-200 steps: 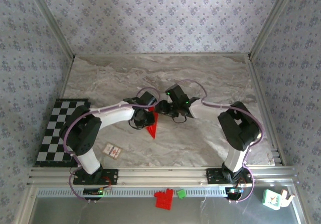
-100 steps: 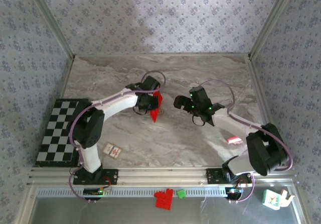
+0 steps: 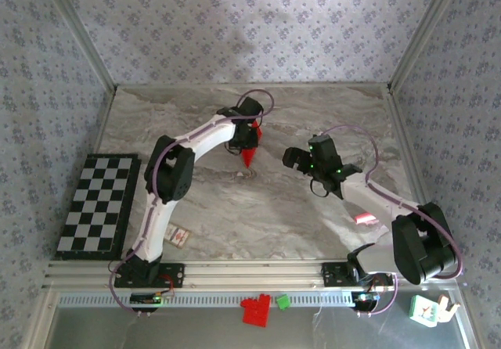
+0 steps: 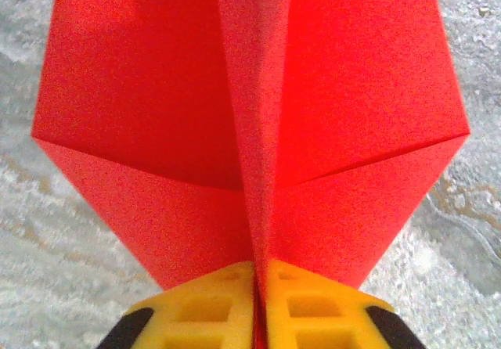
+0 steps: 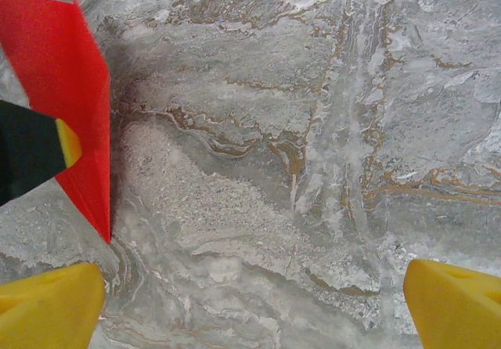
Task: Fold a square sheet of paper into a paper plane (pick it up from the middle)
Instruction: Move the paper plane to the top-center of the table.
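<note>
Left hand (image 4: 258, 308) clamped the paper plane's (image 4: 149, 91) crease, seen wrist-side; overhead, its tip pointed nearward; right hand (image 3: 293, 158) gaped.

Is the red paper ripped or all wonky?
Nothing stands out. The paper plane looks neat: matching folds on both sides of its centre crease, no tears visible, pinched in the left end effector.
</note>
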`<state>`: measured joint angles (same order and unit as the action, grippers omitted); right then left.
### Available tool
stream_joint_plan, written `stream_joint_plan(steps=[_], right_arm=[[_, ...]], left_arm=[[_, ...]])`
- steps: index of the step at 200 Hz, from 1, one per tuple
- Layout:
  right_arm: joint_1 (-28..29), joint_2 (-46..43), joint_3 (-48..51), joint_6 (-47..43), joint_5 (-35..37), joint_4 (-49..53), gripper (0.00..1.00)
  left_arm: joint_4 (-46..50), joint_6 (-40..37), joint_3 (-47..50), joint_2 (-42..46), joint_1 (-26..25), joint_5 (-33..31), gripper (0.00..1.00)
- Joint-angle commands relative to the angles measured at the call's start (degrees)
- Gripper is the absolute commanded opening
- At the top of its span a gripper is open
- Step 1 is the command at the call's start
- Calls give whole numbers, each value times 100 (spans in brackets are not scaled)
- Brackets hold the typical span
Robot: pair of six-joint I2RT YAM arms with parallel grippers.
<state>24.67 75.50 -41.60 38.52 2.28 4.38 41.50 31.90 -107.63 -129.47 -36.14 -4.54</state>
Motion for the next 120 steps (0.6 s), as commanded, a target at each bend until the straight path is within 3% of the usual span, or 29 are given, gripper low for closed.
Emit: stream_joint_plan(steps=[1, 29, 68, 95, 120], right_arm=[[-83, -54, -54, -119, -175, 46, 100], [-156, -27, -61, -109, -245, 54, 100], [-173, 49, -34, -22, -347, -28, 100], [-173, 87, -23, 18, -359, -31, 100], [-190, 95, -23, 19, -371, 0, 100]], left_arm=[[502, -48, -377, -209, -16, -117, 16], [553, 26, -379, -359, -16, 11, 23], [460, -3, -377, -410, -16, 190, 24], [478, 34, -381, -480, -16, 151, 23], [539, 120, -374, -569, -16, 54, 16]])
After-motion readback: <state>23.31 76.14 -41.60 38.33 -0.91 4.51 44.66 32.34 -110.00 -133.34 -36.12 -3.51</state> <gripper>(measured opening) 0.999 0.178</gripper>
